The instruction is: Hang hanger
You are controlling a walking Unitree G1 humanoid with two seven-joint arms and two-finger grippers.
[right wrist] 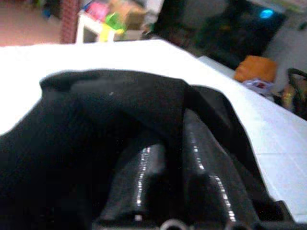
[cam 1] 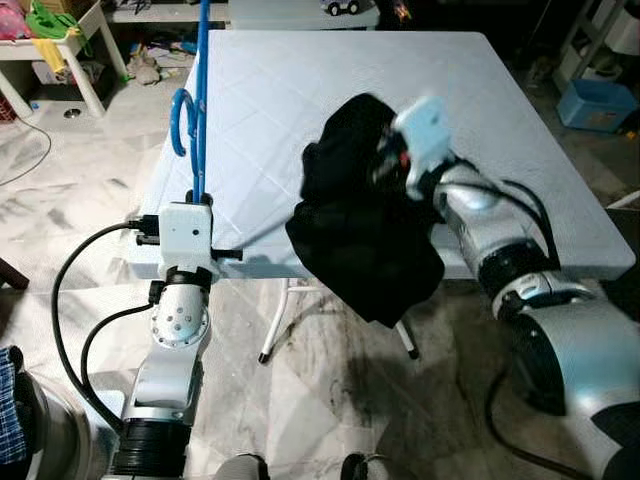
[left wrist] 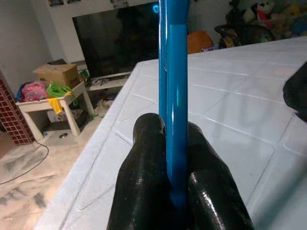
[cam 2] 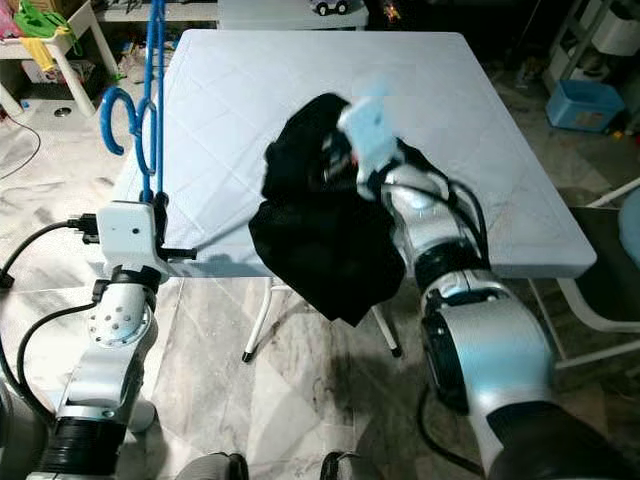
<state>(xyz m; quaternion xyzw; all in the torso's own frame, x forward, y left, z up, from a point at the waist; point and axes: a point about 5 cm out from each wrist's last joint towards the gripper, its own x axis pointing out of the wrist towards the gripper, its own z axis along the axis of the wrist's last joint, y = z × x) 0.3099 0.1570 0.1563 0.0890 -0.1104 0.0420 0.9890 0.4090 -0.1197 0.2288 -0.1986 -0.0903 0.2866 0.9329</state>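
Observation:
A blue plastic hanger (cam 1: 198, 95) stands upright beside the left edge of the white table (cam 1: 300, 90), its hook (cam 1: 181, 122) curling to the left. My left gripper (left wrist: 175, 191) is shut on the hanger's lower part. A black garment (cam 1: 355, 215) hangs over the table's front edge, bunched up. My right gripper (right wrist: 168, 153) is shut on the garment's upper folds, lifted a little above the tabletop. The cloth hides most of the right fingers.
A white side table (cam 1: 60, 50) with colourful items stands at the far left on the marble floor. A blue bin (cam 1: 597, 103) sits at the far right. A toy car (cam 1: 342, 7) lies beyond the table. A dark TV (left wrist: 115, 43) stands behind.

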